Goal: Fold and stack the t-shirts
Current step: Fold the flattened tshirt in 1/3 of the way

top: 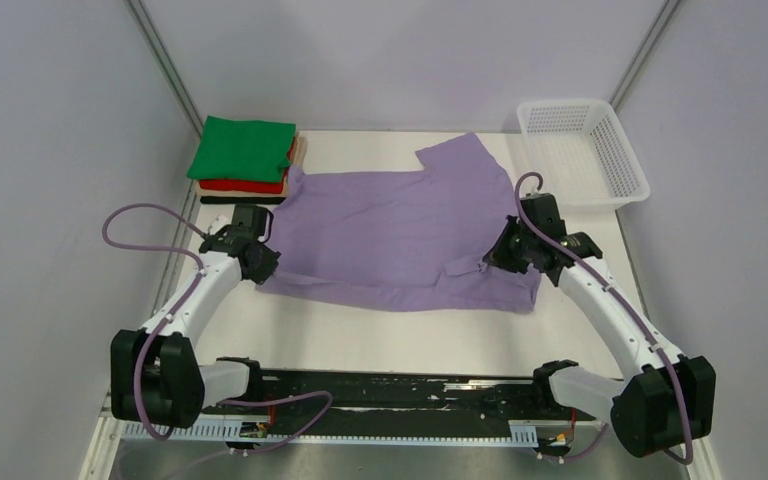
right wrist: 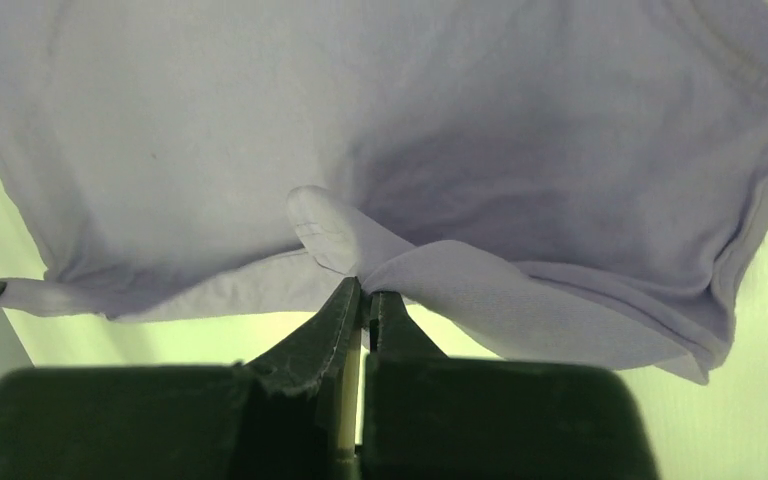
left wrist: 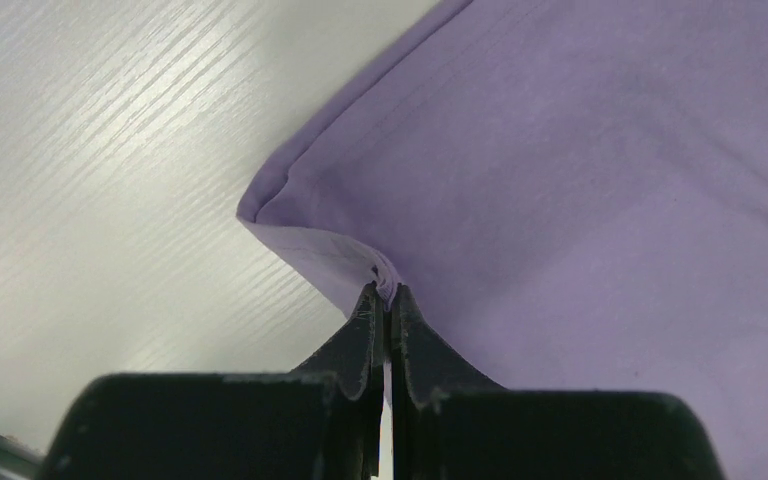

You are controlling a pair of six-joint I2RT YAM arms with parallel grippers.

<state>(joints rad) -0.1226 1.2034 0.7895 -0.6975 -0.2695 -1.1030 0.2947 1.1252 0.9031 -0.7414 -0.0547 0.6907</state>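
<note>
Purple shirt (top: pixel 400 230) on table (top: pixel 360 335), near side lifted. Left gripper (top: pixel 263 262) at its near left corner, right gripper on its near side. Green shirt (top: pixel 243 148) tops pile (top: pixel 242 185).

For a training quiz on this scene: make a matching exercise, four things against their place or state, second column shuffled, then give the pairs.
1 purple t-shirt
2 green t-shirt
3 white basket
4 left gripper

A on top of the folded stack, far left
B clamped shut on cloth
C far right corner
D spread across the centre

Pairs: 1-D, 2-A, 3-C, 4-B
</note>
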